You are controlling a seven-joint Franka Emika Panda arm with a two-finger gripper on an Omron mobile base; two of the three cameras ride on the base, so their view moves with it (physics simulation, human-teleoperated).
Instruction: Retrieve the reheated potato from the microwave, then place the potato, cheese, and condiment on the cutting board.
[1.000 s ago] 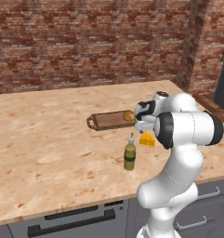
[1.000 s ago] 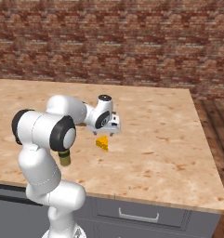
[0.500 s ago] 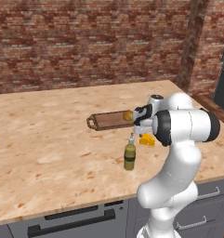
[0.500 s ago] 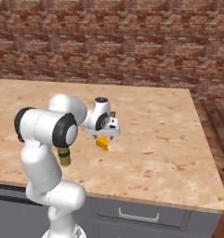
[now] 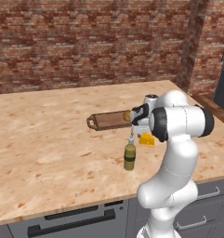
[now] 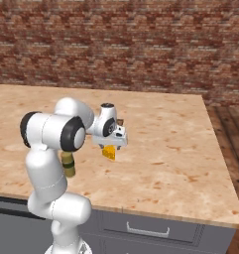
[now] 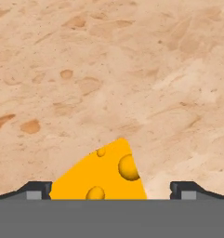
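While the claw hangs wide above the cheese on the tabletop, an off-centre descent could knock the wedge aside.

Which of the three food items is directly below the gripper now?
The cheese, the yellow wedge with holes, lies on the counter between the open gripper fingertips. The potato sits on the cutting board; the condiment stands apart, nearer the counter's front edge.
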